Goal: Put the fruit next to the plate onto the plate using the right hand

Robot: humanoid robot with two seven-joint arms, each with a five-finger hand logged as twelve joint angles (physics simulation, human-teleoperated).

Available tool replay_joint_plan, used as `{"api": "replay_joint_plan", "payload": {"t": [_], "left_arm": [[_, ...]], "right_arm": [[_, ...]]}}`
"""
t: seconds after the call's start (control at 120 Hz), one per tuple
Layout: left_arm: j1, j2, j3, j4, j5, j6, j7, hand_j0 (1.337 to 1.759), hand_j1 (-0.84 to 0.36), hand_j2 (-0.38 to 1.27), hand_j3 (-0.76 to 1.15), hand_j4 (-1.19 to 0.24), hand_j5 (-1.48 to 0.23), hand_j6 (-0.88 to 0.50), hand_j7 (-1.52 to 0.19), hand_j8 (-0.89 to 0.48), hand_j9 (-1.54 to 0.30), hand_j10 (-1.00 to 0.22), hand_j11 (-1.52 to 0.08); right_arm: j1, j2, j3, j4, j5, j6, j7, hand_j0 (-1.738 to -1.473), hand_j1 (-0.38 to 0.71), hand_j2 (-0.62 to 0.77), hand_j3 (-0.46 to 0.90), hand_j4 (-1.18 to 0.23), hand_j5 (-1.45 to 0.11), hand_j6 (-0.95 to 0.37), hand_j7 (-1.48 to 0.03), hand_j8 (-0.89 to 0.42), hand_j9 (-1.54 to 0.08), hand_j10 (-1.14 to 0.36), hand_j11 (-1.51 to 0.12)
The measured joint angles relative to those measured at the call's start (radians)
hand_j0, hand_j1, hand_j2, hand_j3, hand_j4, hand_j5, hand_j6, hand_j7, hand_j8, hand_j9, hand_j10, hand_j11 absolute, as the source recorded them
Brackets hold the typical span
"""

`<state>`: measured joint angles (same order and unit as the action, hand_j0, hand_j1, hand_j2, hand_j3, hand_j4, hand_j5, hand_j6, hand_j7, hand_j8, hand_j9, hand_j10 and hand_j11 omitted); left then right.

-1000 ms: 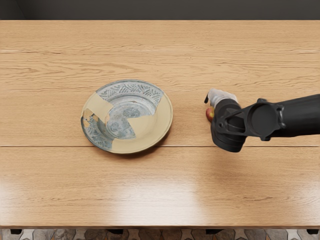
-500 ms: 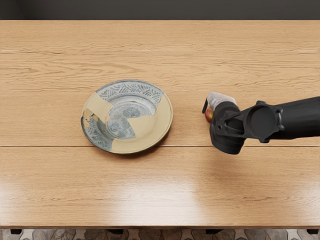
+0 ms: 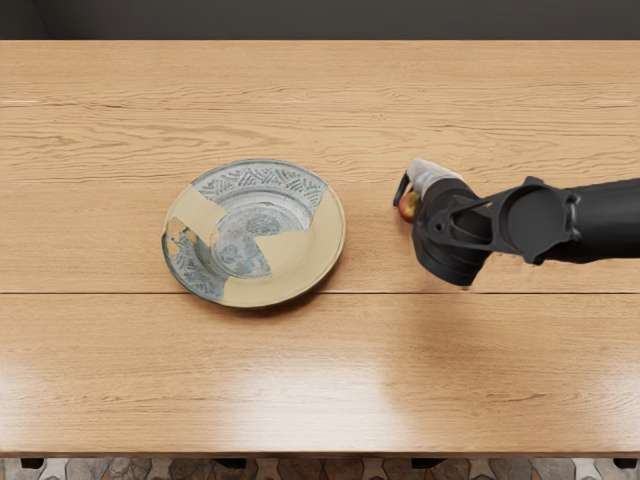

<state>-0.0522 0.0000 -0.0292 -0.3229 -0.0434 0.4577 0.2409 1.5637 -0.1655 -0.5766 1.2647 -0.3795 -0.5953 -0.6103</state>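
Observation:
A patterned blue and cream plate (image 3: 318, 245) lies left of the table's middle. To its right, my right hand (image 3: 418, 192) reaches in from the right edge on a black arm, its fingers curled around a small red and yellow fruit (image 3: 408, 207). Only a sliver of the fruit shows under the white fingers (image 3: 428, 174); the black wrist hides the rest. Hand and fruit sit a short way right of the plate's rim, apart from it. I cannot tell whether the fruit touches the table.
The wooden table (image 3: 320, 380) spreads wide around the plate, with its front edge near the bottom of the picture and a dark wall behind its far edge.
My right hand has moved left and slightly up in the picture with the fruit in it, closing part of the gap to the plate. The plate has not moved.

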Motion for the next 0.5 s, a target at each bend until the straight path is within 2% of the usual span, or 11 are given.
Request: {"api": "replay_joint_plan", "payload": {"t": [0.317,0.5], "left_arm": [[0.0,0.0,0.0,0.0,0.0,0.0,0.0,1.658,0.35,0.0,0.0,0.0,0.0,0.0,0.0,0.0,0.0,0.0,0.0],[0.0,0.0,0.0,0.0,0.0,0.0,0.0,1.658,0.35,0.0,0.0,0.0,0.0,0.0,0.0,0.0,0.0,0.0,0.0]], "right_arm": [[0.08,0.003,0.115,0.025,0.001,0.012,0.0,-1.653,0.29,0.09,0.0,-0.73,-0.99,-0.38,-0.96,-0.33,-1.02,-0.59,-1.04],[0.113,0.043,0.192,0.054,0.002,0.013,0.0,-1.655,0.3,0.14,0.0,-0.72,-1.0,-0.38,-0.96,-0.33,-1.02,-0.6,-1.05]]}}
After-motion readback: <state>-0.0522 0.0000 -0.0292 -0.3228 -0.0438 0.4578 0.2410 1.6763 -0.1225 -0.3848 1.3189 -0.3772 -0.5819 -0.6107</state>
